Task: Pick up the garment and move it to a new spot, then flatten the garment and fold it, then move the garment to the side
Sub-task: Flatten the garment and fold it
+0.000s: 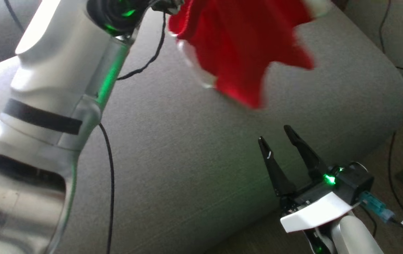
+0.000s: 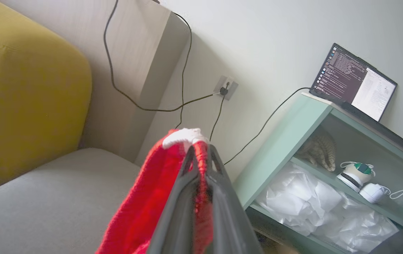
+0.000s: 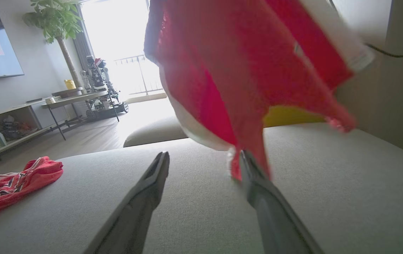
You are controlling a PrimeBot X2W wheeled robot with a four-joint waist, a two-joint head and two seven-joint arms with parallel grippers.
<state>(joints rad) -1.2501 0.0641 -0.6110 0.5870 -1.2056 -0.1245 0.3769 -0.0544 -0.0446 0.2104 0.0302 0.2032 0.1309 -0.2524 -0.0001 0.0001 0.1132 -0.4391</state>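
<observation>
The red garment (image 1: 243,42) hangs at the head view's top centre, its white-trimmed edge clamped in the left gripper (image 2: 201,152); soft, light and floppy, it likely wants the right gripper (image 1: 274,134), fingers spread at lower right, on a dangling corner.

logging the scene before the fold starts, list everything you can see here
sofa seat: one, grey, in front of the robot
held garment: one, red with white trim, hanging above the sofa seat
second garment: one, red, crumpled on the seat
back cushion: one, mustard yellow, behind the seat
shelf unit: one, pale green, against the wall
laptop: one, dark, open on the shelf unit
left gripper: one, dark fingers, shut on the held garment
right gripper: one, dark fingers, open, empty, near the seat's edge
</observation>
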